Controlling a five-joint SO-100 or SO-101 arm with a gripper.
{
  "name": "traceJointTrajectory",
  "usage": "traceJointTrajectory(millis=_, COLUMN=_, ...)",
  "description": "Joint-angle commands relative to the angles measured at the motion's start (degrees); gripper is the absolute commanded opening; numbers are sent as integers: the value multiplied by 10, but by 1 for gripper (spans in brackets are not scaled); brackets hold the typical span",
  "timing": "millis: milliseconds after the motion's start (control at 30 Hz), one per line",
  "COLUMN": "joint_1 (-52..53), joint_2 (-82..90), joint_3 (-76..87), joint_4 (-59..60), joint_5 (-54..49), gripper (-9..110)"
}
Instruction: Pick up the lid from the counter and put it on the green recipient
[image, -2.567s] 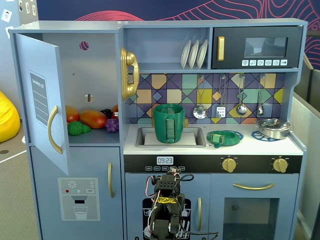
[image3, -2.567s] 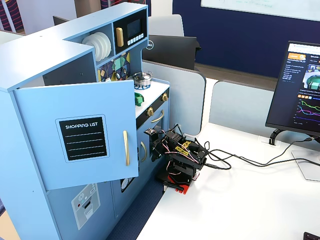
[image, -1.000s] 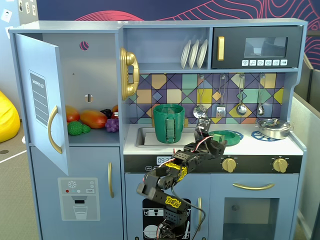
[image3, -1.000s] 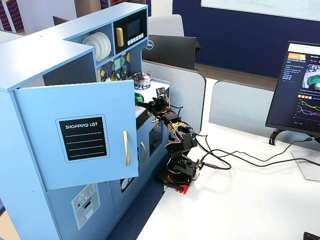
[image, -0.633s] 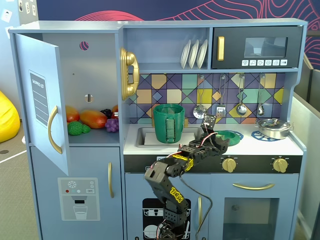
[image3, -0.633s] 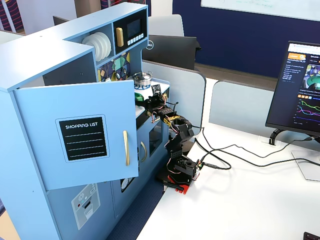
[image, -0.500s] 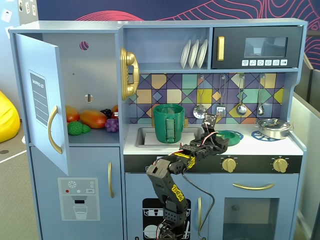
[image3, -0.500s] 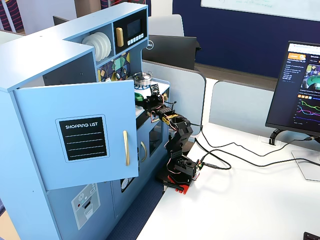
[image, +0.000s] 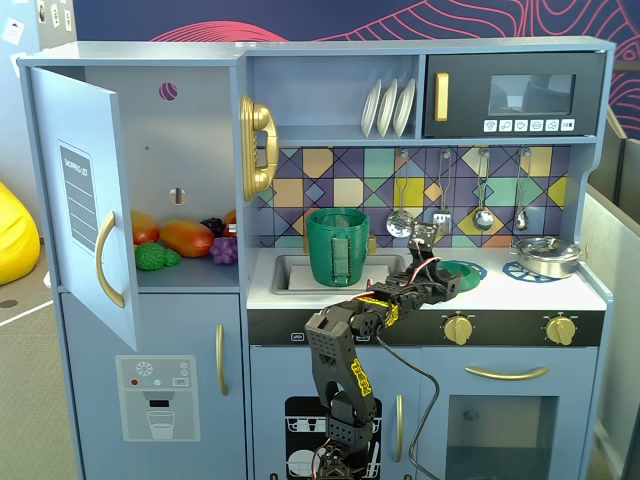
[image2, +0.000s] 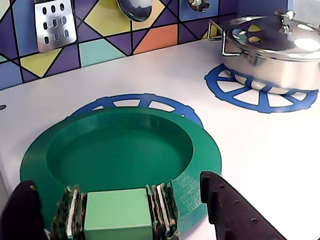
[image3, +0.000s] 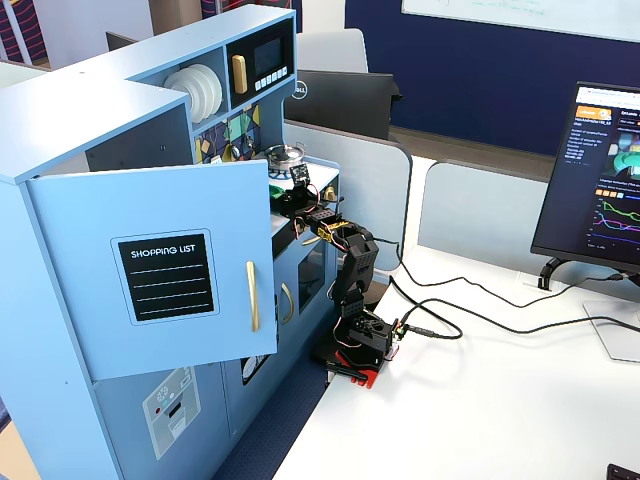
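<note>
In the wrist view our gripper is spread open, its 2 fingers flanking the light-green tab at the near edge of the lid. The lid lies flat on the counter, filling the lower centre. The green recipient stands in the sink, contents hidden.

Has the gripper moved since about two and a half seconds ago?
Yes. In a fixed view the gripper has risen from below the counter edge to the lid, right of the green recipient.
</note>
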Motion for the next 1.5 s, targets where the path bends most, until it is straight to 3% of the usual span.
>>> traceJointTrajectory(millis=0, joint_1=-4, joint_2=7, joint_3=-40, joint_4=2, joint_5=-15, gripper=25)
traceJointTrajectory(millis=233, joint_1=-12, joint_2=23, joint_3=-11, joint_4=16, joint_5=-32, gripper=0)
traceJointTrajectory(millis=500, joint_1=-13, joint_2=40, joint_3=2, joint_4=3, joint_5=-25, gripper=0)
traceJointTrajectory(millis=800, joint_1=9, joint_2=44, joint_3=-140, joint_4=8, joint_5=-22, gripper=0)
traceJointTrajectory(millis=1067, joint_1=-13, joint_2=116, joint_3=-240, joint_4=127, joint_5=2, gripper=0)
traceJointTrajectory(millis=1467, joint_1=-174, joint_2=171, joint_3=-338, joint_4=283, joint_5=28, gripper=0)
